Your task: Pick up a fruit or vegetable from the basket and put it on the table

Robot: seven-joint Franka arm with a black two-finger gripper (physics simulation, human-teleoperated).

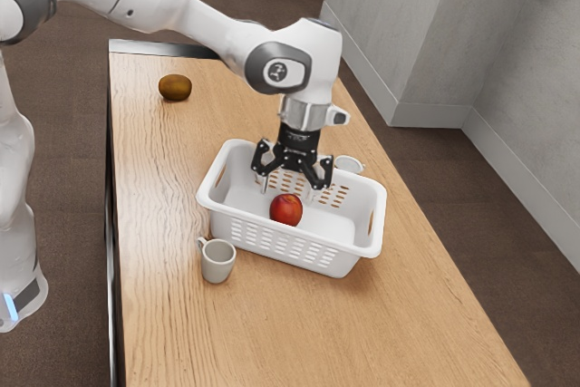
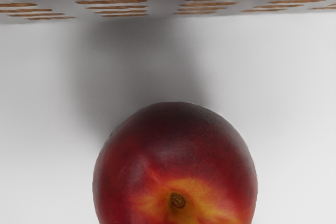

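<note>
grained wooden table [image 1: 272, 342], slotted white basket [image 1: 343, 262]; tool [image 1: 287, 191] spread wide above round red fruit [image 1: 285, 210].

1 fruit [image 1: 285, 210] lies in the basket [image 1: 341, 263], 1 mug [image 1: 217, 266] just outside.

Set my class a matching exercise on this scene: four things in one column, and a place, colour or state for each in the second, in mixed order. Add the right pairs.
Column 1
1. Red fruit
2. Mug
3. Brown fruit
4. Gripper

Column 2
A. On the table, well away from the basket
B. Open, fingers apart
C. Inside the basket, on its floor
D. Pale, with a handle, standing close beside the basket

Right pairs: 1-C, 2-D, 3-A, 4-B
</note>
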